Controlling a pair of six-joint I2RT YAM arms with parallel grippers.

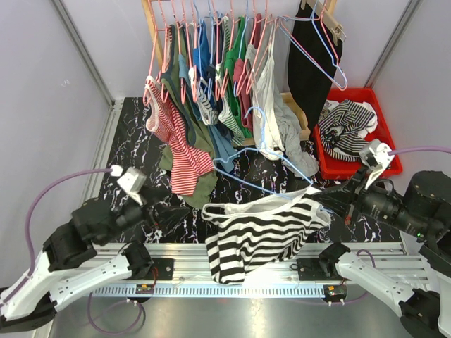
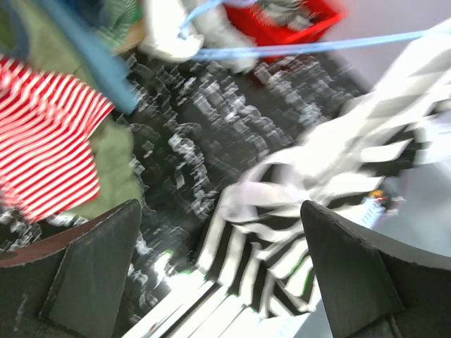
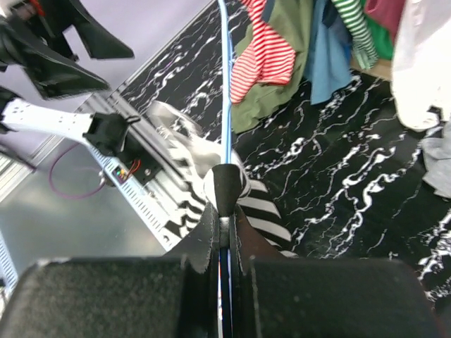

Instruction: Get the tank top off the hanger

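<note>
Tank top (image 1: 264, 232) is being held on hanger (image 3: 225, 84) pinched by right gripper (image 3: 225, 201), just ahead of spread fingers of left gripper (image 2: 222, 243).

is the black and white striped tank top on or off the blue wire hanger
On: the black and white striped tank top drapes from the blue wire hanger, clamped in the right gripper.

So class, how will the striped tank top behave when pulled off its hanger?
Probably floppy: the striped tank top droops in slack folds. Likely light, since the thin blue hanger carries it. It may snag on that wire.
</note>
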